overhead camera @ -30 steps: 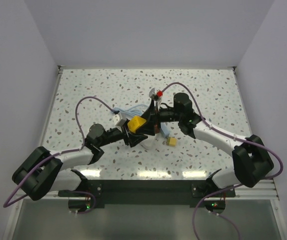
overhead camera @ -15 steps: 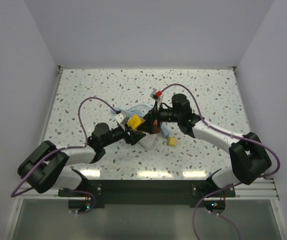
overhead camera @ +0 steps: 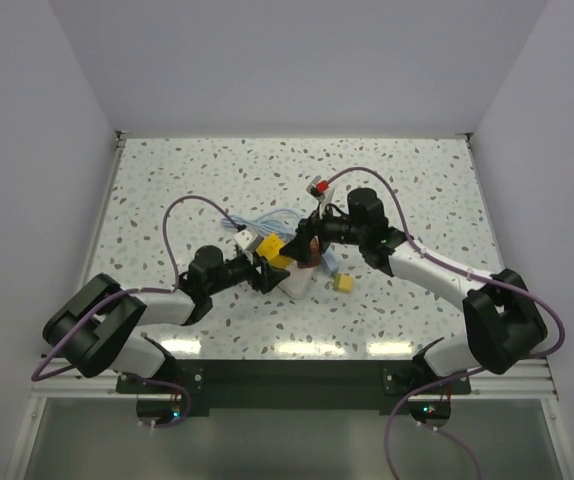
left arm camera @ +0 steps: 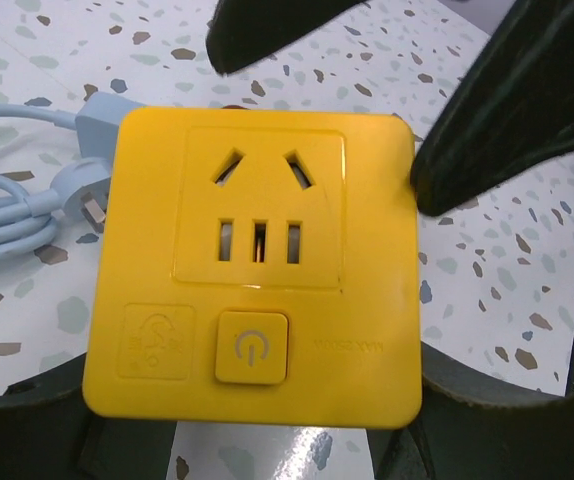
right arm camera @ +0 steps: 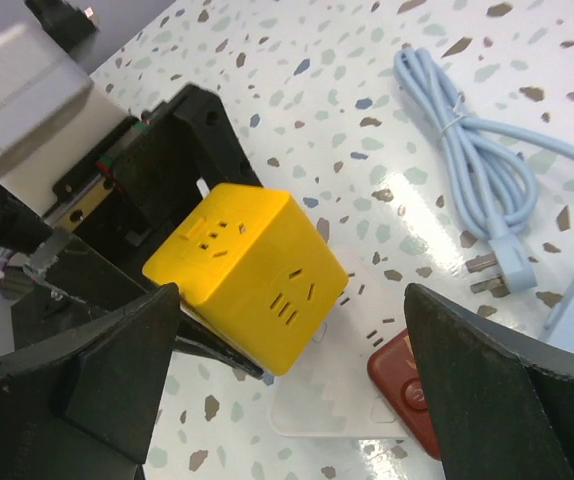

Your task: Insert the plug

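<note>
From above: your left hand [overhead camera: 264, 266] holds the yellow socket box [overhead camera: 270, 247]. Left wrist: the blue plug [left arm camera: 85, 195] lies on the surface [left arm camera: 507, 280], left of the box. Right wrist: your right hand [right arm camera: 287, 300] is wide and empty; the plug lies to its right.

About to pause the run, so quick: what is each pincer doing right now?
Left pincer: closed on the yellow socket cube.
Right pincer: open, holding nothing.
</note>
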